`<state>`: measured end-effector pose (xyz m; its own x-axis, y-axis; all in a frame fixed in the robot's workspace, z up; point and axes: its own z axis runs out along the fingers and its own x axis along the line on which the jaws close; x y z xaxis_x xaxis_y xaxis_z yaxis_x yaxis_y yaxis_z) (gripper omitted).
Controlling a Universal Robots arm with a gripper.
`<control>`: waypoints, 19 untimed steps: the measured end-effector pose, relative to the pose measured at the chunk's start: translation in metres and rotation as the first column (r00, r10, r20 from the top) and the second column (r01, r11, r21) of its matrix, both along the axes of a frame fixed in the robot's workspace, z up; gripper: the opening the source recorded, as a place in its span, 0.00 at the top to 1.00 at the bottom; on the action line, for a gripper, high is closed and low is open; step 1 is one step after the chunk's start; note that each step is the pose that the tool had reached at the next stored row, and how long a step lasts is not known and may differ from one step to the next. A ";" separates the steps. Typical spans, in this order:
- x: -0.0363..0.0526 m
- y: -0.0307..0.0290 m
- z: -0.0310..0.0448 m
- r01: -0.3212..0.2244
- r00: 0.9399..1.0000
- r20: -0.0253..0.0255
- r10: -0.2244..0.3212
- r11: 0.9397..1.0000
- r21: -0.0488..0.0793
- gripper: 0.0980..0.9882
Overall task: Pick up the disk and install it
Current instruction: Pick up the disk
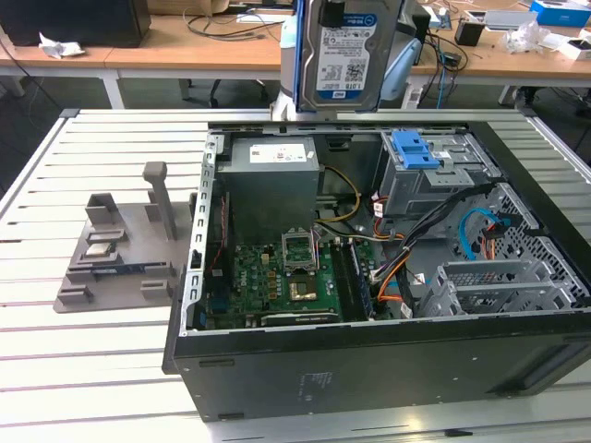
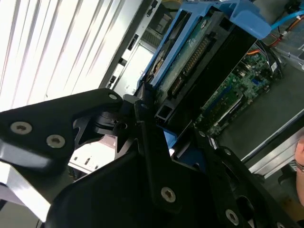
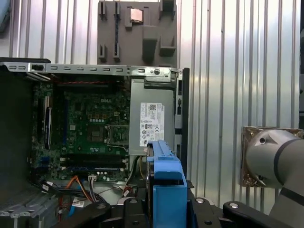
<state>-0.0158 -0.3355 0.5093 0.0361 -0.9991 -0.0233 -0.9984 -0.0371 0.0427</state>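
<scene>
- Exterior view: holding the disk (image 1: pixel 346 51) upright, label toward the camera, high over the open computer case (image 1: pixel 369 369)
- Second wrist view: gripping with the claw (image 2: pixel 166 124) closed on the disk's blue carrier (image 2: pixel 247 21), black fingers (image 2: pixel 145 123) pressed against both sides
- Below the claw: motherboard (image 1: pixel 277 277), power supply (image 1: pixel 272 185), drive cage (image 1: pixel 443 185)
- Well apart from the claw, beside the case: grey fixture tray (image 1: pixel 138 226) on the slatted table (image 1: pixel 92 369)

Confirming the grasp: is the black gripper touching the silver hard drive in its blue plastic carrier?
Touching. The second wrist view shows the gripper shut on the disk, fingers pressed against its blue carrier.
</scene>
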 end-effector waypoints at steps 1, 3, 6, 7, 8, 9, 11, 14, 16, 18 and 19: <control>0.0000 -0.0036 -0.0001 0.000 1.000 0.000 0.000 1.000 0.000 0.70; 0.0000 -0.0109 -0.0003 0.000 1.000 0.000 0.000 1.000 0.000 0.70; 0.0000 -0.0186 -0.0007 0.000 1.000 0.000 0.000 1.000 0.000 0.70; 0.0000 -0.0220 -0.0009 0.000 1.000 0.000 0.000 1.000 0.000 0.70; 0.0000 -0.0245 -0.0010 0.000 1.000 0.000 0.000 1.000 0.000 0.70; 0.0000 -0.0279 -0.0011 0.000 1.000 0.000 0.000 1.000 0.000 0.70; 0.0000 -0.0341 -0.0014 0.000 1.000 0.000 0.000 1.000 0.000 0.70; 0.0000 -0.0458 -0.0018 0.000 1.000 0.000 0.000 1.000 0.000 0.70; 0.0000 -0.0536 -0.0022 0.000 1.000 0.000 0.000 1.000 0.000 0.70; 0.0000 -0.0581 -0.0024 0.000 1.000 0.000 0.000 1.000 0.000 0.70; 0.0000 -0.0606 -0.0025 0.000 1.000 0.000 0.000 1.000 0.000 0.70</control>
